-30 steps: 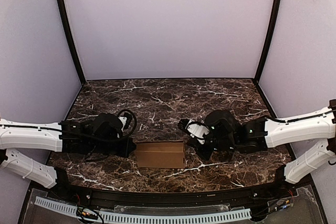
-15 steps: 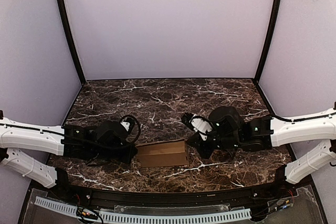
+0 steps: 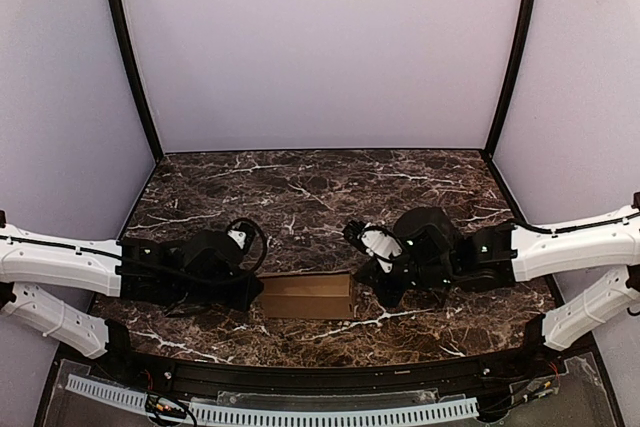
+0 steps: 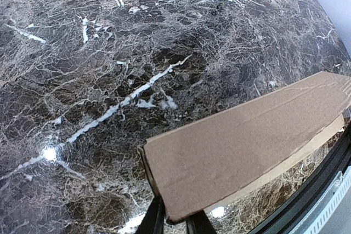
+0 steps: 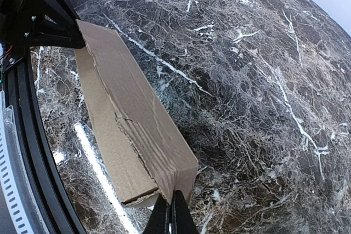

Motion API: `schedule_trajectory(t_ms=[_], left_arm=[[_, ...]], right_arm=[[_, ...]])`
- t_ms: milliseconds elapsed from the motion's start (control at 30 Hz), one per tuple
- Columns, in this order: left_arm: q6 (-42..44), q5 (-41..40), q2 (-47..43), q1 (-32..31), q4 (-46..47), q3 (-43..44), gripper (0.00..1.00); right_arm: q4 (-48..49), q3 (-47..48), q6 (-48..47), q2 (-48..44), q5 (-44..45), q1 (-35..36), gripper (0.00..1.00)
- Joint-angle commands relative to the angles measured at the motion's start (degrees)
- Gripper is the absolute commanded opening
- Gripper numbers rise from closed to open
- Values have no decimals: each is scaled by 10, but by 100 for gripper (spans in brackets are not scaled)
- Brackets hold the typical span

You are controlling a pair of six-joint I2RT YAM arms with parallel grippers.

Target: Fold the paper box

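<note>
A dark brown, white-veined marble table point(image 3: 320, 182) lies under pale lilac walls point(image 3: 320, 47); black poles point(image 3: 130, 57) rise from its far corners, and a white perforated strip point(image 3: 300, 414) lines its near edge.

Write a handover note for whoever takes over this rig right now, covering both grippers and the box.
Left gripper: fingers straddle the left end of the slim brown cardboard box; held or released, unclear.
Right gripper: shut, tips at the box's right-end corner.
Box is up off the dark marble table, between both grippers, near the front edge.
Done: folded into a carton shape.
Left: check end flaps; the right end looks creased and untucked.
</note>
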Motion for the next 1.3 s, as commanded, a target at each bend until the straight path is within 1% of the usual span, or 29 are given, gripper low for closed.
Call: schedule_trajectory(t_ms=[0,333,700,933,1100,1267], left_arm=[[2,-14,-16,-4,3,-1,14],[9,-41,-26,-4,-20,-3,15],[3,-31,-8,-4,-18,-5,14],[2,-21,1,-5,-11,-5,8],[8,-24,3,-8,-9,-2,1],[15,-42,7,-19,-9,5,0]], right_arm=[[-11,9,7,11,7,9,0],[-22,9,5,16,19,13,0],[-18,9,10,15,26,17,0],[1,14,20,12,27,19,0],[21,14,39,7,12,19,0],[29,19,77,1,-5,19,0]])
